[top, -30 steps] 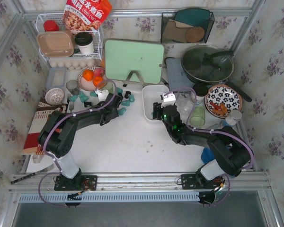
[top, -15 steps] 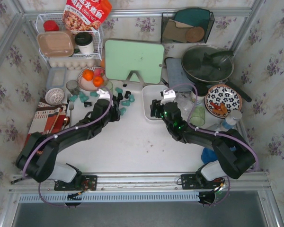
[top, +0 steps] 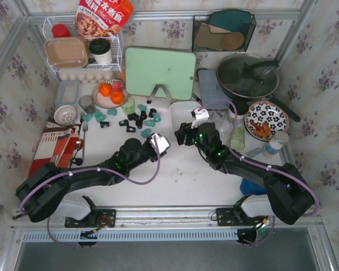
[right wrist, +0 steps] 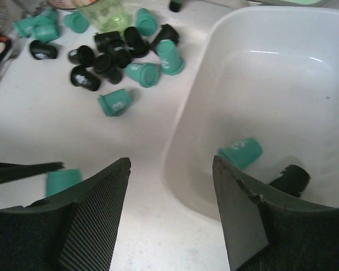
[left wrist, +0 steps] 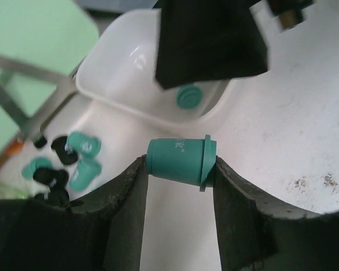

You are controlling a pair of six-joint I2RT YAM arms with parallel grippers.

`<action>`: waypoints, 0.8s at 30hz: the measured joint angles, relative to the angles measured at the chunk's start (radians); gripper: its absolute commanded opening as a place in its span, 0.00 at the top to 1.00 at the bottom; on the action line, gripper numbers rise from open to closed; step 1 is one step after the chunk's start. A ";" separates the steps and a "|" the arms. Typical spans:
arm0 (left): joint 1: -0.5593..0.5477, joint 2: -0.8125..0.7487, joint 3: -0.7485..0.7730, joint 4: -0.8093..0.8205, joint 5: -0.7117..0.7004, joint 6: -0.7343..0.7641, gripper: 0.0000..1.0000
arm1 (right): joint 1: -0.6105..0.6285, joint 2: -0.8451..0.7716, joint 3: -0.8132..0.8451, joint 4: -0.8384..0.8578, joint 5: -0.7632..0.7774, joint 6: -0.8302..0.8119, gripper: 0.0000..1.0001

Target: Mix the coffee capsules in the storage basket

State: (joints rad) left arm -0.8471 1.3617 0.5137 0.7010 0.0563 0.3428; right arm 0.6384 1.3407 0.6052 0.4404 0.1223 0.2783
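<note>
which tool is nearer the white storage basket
Right. The right tool hovers open over the storage basket, at its near rim. The left tool, shut on a teal capsule, is short of the basket, to its left.

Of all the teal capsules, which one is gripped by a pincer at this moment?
The teal capsule held sideways in the left pincer. All other teal ones lie loose on the table or inside the white basket.

The fingers of your right gripper (right wrist: 170, 164) half hide two capsules just beyond their tips: a black capsule (right wrist: 291, 176) and a teal capsule (right wrist: 62, 179).
</note>
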 measured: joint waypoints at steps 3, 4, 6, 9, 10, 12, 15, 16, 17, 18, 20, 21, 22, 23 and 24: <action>-0.042 0.024 0.024 0.012 -0.002 0.089 0.77 | 0.000 -0.021 -0.006 0.004 -0.073 0.005 0.35; -0.048 0.030 0.030 0.013 -0.003 0.111 0.77 | 0.000 -0.025 -0.007 0.006 -0.103 0.006 0.36; -0.058 0.039 0.038 0.016 -0.010 0.154 0.77 | 0.000 -0.030 -0.007 0.017 -0.161 0.012 0.38; -0.063 0.043 0.042 0.027 -0.016 0.201 0.77 | 0.000 -0.045 -0.007 0.027 -0.241 0.027 0.40; -0.063 0.043 0.043 0.028 -0.016 0.215 0.77 | 0.001 -0.051 -0.007 0.028 -0.262 0.027 0.40; -0.064 0.043 0.047 0.031 -0.018 0.232 0.77 | 0.001 -0.059 -0.007 0.033 -0.288 0.031 0.41; -0.071 0.043 0.053 0.034 -0.020 0.244 0.77 | 0.001 -0.058 -0.009 0.042 -0.322 0.038 0.44; -0.076 0.043 0.055 0.034 -0.020 0.250 0.77 | 0.001 -0.056 -0.009 0.044 -0.335 0.038 0.45; -0.082 0.043 0.056 0.034 -0.019 0.255 0.77 | 0.001 -0.050 -0.008 0.049 -0.343 0.042 0.46; -0.087 0.043 0.057 0.034 -0.024 0.257 0.77 | 0.001 -0.043 -0.006 0.049 -0.354 0.048 0.48; -0.095 0.043 0.058 0.034 -0.034 0.258 0.78 | 0.001 -0.027 0.002 0.048 -0.366 0.049 0.50; -0.099 0.043 0.058 0.034 -0.039 0.261 0.78 | 0.001 -0.019 0.006 0.045 -0.375 0.049 0.53; -0.102 0.043 0.058 0.034 -0.043 0.263 0.78 | 0.001 -0.012 0.011 0.040 -0.382 0.049 0.55; -0.105 0.043 0.058 0.034 -0.047 0.265 0.78 | 0.001 -0.007 0.014 0.037 -0.386 0.049 0.57; -0.107 0.043 0.059 0.034 -0.051 0.265 0.78 | 0.001 -0.003 0.017 0.033 -0.391 0.050 0.61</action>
State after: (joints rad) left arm -0.9539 1.4052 0.5728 0.7345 0.0051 0.6079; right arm 0.6395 1.3376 0.6224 0.4736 -0.2687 0.3286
